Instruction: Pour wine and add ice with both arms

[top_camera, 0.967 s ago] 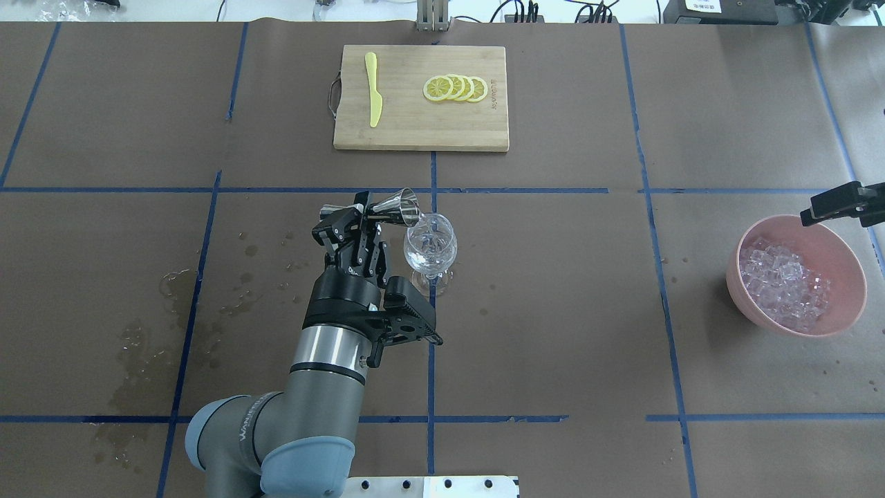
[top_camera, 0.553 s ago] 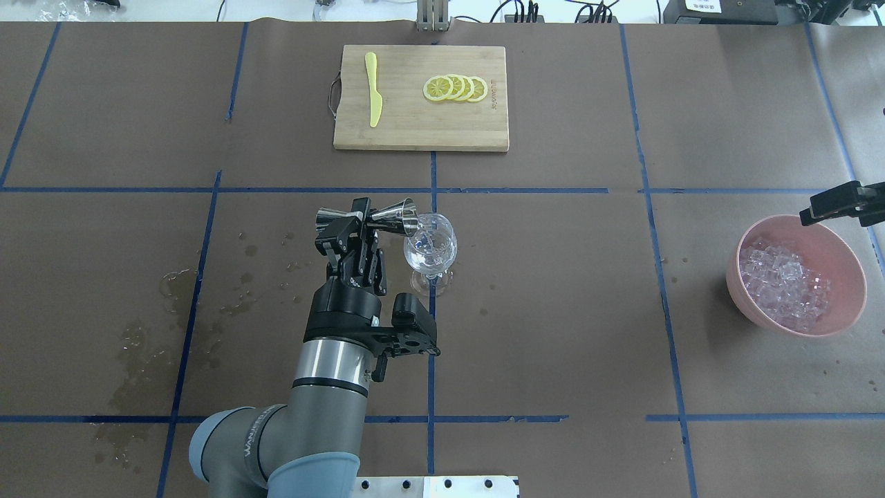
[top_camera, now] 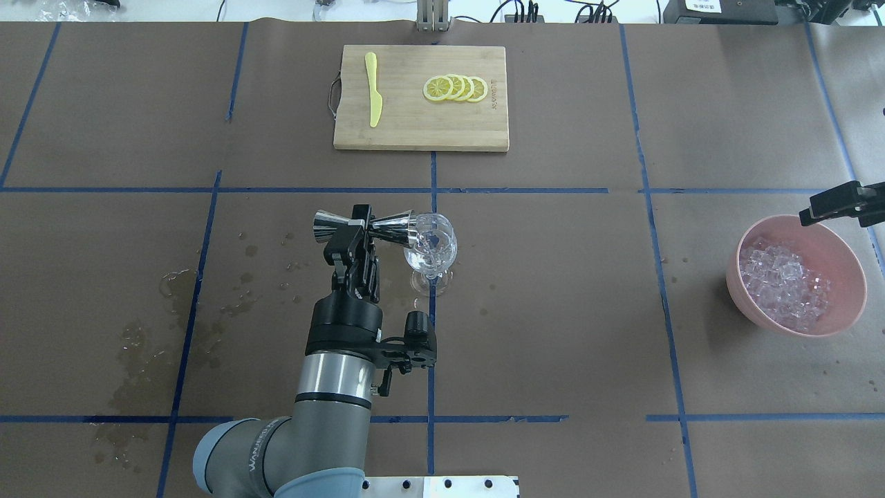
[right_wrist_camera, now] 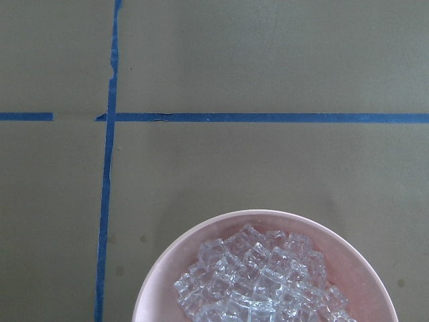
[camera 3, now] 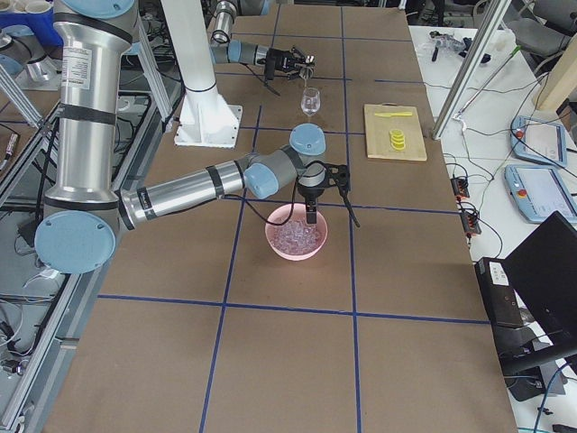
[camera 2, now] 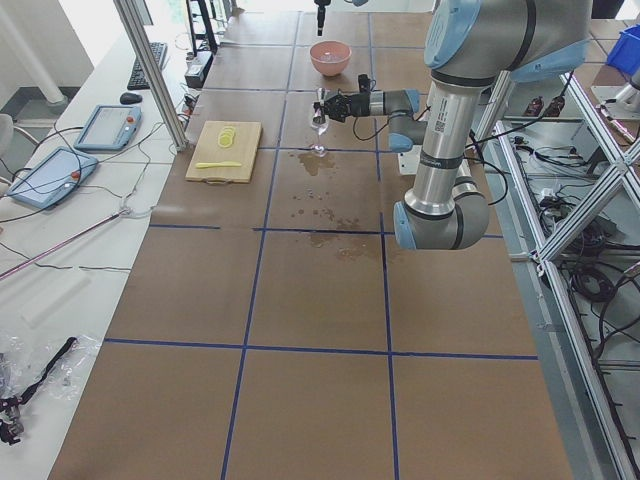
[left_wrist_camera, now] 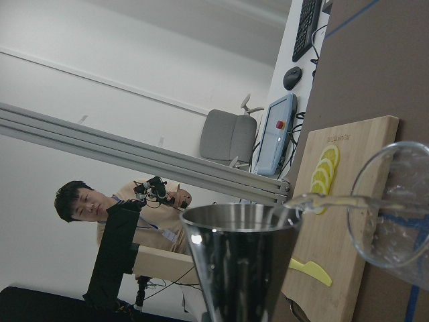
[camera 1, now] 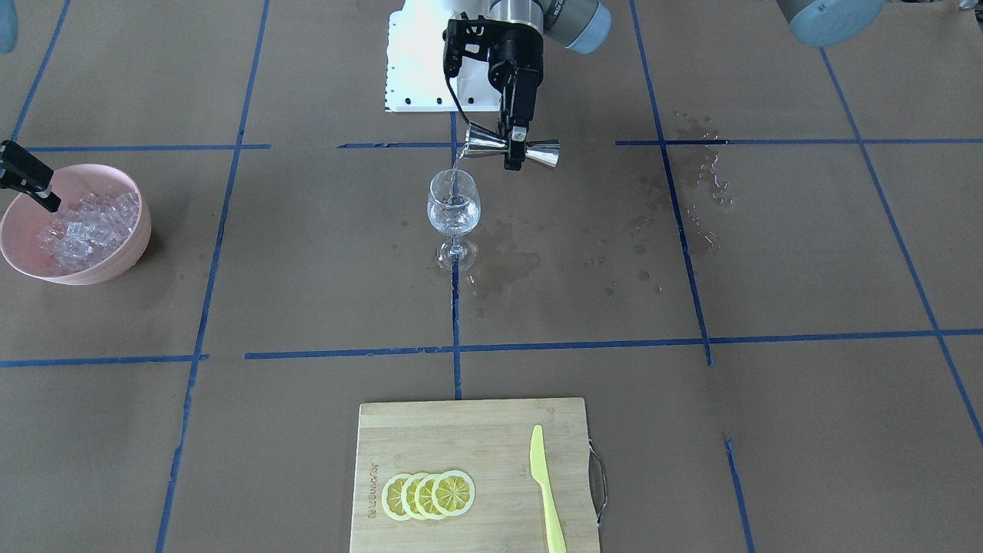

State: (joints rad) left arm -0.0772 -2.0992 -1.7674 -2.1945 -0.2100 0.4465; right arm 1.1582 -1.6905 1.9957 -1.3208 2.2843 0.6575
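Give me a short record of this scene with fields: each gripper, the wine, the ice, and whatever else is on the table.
left gripper: shut on the jigger, tipped sideways over the wine glass
wine: thin clear stream running from jigger into glass
right gripper: hovers above the pink bowl; open or shut unclear
ice: heaped in the bowl
cutting board: holds lemon slices and a yellow knife
paper: wet stains beside the glass
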